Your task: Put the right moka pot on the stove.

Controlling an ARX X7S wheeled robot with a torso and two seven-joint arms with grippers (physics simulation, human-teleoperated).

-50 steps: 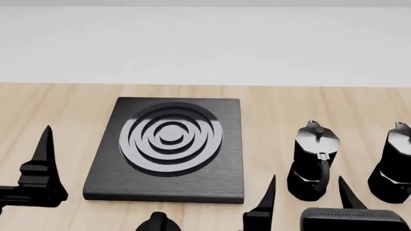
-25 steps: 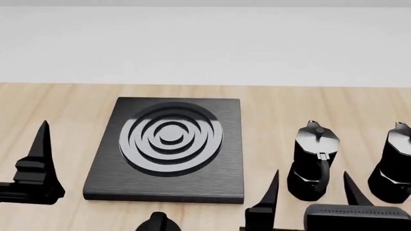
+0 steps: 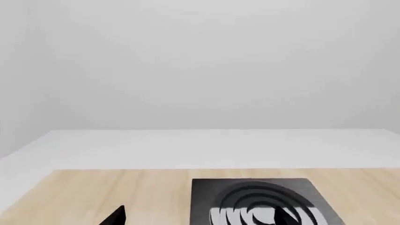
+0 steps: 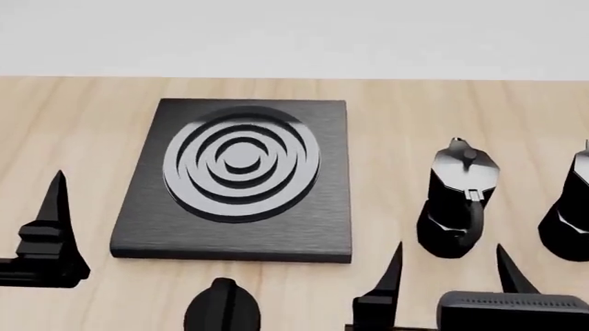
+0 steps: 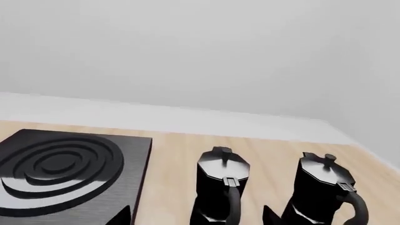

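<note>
Head view looks down over a pale wooden worktop (image 4: 405, 138) with both of my arms reaching in from the near edge. The stove (image 4: 234, 181), a flat dark-grey square slab with silver concentric burner rings, lies left of centre. Just in front of its near edge sits a separate black oval knob (image 4: 222, 307). To the right of the stove stand two black faceted moka pots with shiny grey lids, both upright on the worktop. The nearer twin moka pot (image 4: 457, 200) is just beyond my right gripper (image 4: 451, 272), whose fingers (image 4: 388, 286) are spread wide apart with nothing between them; they sit short of that pot and do not touch it. The right moka pot (image 4: 572, 214) stands further right, cut off by the picture's edge, apart from its twin and well apart from the stove. My left gripper (image 4: 46, 238) hovers to the left of the stove; only one dark pointed finger shows clearly, so I cannot tell how wide it stands. Right wrist view shows both pots side by side, handles facing the camera, with the stove's corner beside them. Left wrist view shows the stove's far part and a grey wall (image 3: 200, 61) beyond.
</note>
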